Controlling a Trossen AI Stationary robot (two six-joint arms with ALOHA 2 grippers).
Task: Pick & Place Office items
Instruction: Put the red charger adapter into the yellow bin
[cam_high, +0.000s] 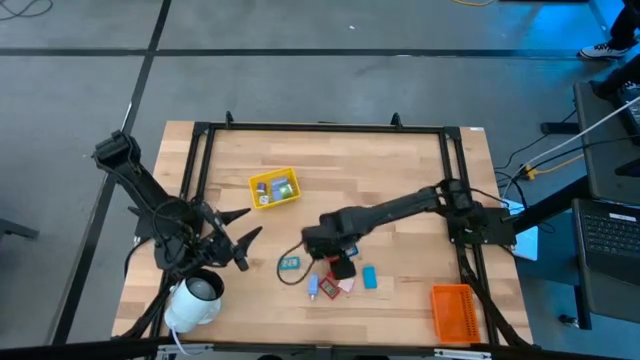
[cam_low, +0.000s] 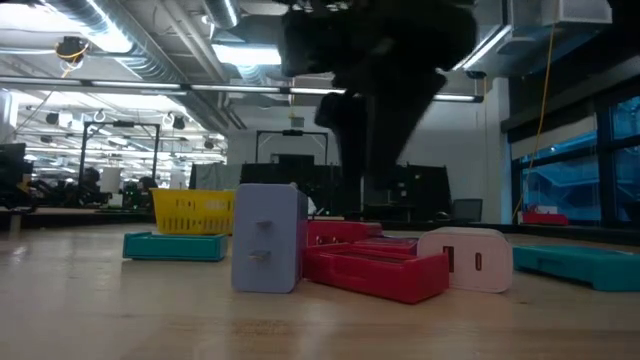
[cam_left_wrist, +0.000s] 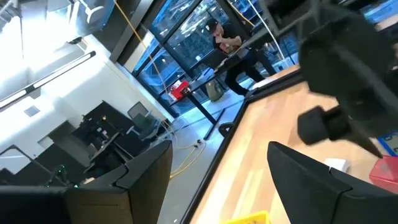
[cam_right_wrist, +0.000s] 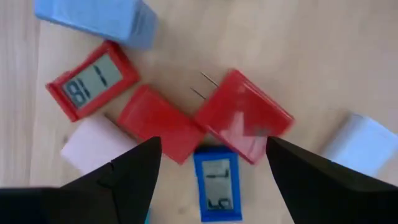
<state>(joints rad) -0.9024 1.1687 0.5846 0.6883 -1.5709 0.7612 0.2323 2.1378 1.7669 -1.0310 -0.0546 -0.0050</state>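
**Right gripper poised over a crowded pile of office items**

The right gripper (cam_right_wrist: 211, 171) hangs above a tight cluster of office items near the front middle of the wooden table (cam_high: 400, 170). Its two dark fingers (cam_right_wrist: 134, 171) are spread wide and hold nothing. Directly between them lies a small blue piece (cam_right_wrist: 216, 183) with a grey display. Above it, two plain red pieces (cam_right_wrist: 160, 123) sit corner to corner, the larger red one (cam_right_wrist: 242, 115) showing two thin metal prongs. A red display piece (cam_right_wrist: 92, 81), a pale pink block (cam_right_wrist: 93, 146), a light blue block (cam_right_wrist: 102, 17) and a whitish block (cam_right_wrist: 364, 146) ring the group. A teal piece (cam_high: 290, 263) lies apart to the left of the pile.

The left gripper (cam_high: 238, 240) waits near the table's left edge, fingers apart and empty, beside a white bin (cam_high: 195, 300). A yellow tray (cam_high: 273, 188) sits toward the back; an orange tray (cam_high: 452, 310) sits at the front right corner.

Risk, as a judgement: the pieces touch or nearly touch, so the descending fingers could land on the red neighbours, push the pile apart, or pinch two pieces at once. The blue piece is flat and low, so the fingers may slip over it.

Readable writing: the red display shows what look like the digits 1 and 8, plus 1; the blue display seems to show 1 and 5. No brand names are legible.
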